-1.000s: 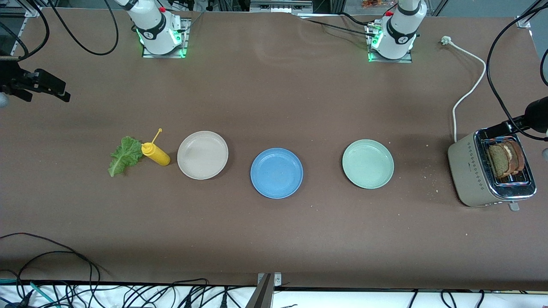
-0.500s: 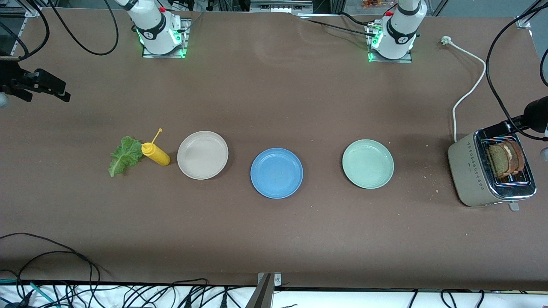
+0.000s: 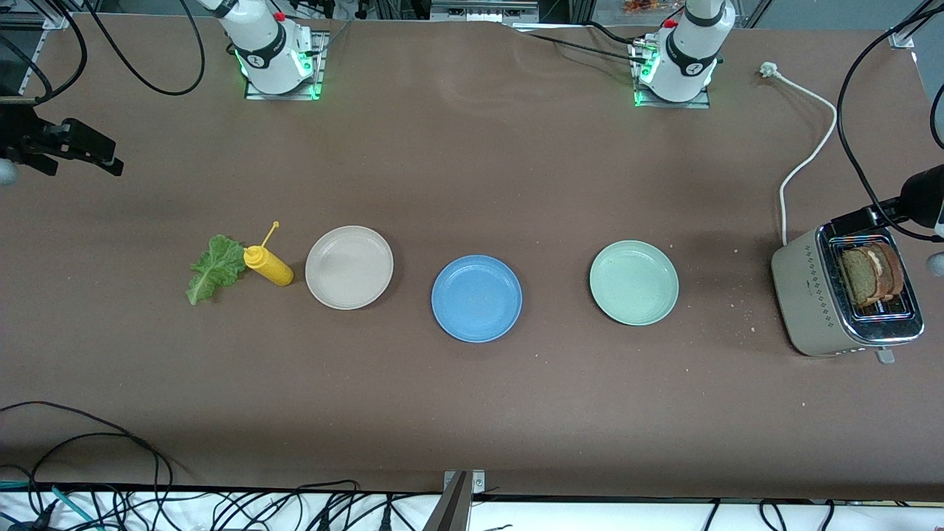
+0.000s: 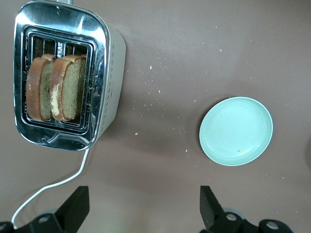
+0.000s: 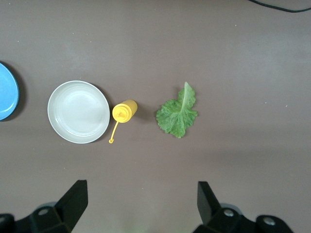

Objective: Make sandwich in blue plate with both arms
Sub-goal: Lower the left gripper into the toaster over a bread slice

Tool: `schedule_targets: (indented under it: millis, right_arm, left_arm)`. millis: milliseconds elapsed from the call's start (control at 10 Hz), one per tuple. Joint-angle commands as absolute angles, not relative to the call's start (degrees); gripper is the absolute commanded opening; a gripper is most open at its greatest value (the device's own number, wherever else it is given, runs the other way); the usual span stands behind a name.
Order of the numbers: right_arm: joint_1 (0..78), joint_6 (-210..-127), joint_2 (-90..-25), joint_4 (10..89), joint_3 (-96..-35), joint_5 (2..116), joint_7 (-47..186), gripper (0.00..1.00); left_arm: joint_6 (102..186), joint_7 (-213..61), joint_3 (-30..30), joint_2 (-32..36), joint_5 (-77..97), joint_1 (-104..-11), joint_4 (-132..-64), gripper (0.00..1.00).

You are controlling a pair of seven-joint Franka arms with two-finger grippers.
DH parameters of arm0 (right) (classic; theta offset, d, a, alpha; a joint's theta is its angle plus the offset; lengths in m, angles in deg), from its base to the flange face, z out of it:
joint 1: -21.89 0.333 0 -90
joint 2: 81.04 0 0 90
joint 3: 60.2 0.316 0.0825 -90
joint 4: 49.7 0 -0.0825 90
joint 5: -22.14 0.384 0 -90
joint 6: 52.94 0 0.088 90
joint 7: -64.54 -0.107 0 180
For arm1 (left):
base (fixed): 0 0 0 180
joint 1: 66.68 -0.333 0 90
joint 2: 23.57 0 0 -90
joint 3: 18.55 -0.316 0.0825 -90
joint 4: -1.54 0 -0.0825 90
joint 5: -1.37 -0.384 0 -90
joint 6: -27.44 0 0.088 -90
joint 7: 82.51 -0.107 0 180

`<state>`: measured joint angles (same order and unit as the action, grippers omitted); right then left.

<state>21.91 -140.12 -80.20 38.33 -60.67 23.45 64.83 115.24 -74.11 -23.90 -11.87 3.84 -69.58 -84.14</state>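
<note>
The blue plate [image 3: 476, 298] lies empty at the table's middle; its edge shows in the right wrist view [image 5: 7, 91]. Two brown toast slices [image 3: 874, 274] stand in the toaster [image 3: 815, 295], also in the left wrist view [image 4: 56, 87]. The lettuce leaf [image 3: 214, 269] lies flat toward the right arm's end, also in the right wrist view [image 5: 177, 114]. My left gripper [image 4: 143, 194] hangs open and empty, high over the table beside the toaster. My right gripper [image 5: 141, 190] hangs open and empty, high over the table beside the lettuce.
A yellow squeeze bottle [image 3: 268, 265] lies between the lettuce and a beige plate [image 3: 349, 267]. A pale green plate [image 3: 633, 282] sits between the blue plate and the toaster. The toaster's white cable [image 3: 804, 158] runs toward the left arm's base.
Both grippers have barely shifted at the view's edges. Nothing on the table has moved.
</note>
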Motion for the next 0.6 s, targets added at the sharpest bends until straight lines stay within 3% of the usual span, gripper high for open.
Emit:
schedule_targets:
  millis: [0,500]
  right_arm:
    - [21.54,-140.22,-81.22,39.07,-59.76,22.67,64.28,1.0]
    - [21.45,-140.13,-81.22,39.07,-59.76,22.58,64.28,1.0]
  left_arm:
    - [115.24,-76.09,-24.52,-13.02,5.41,-69.92,-85.56,1.0]
    - [121.2,-81.45,-24.61,-6.62,1.13,-75.28,-84.77,1.0]
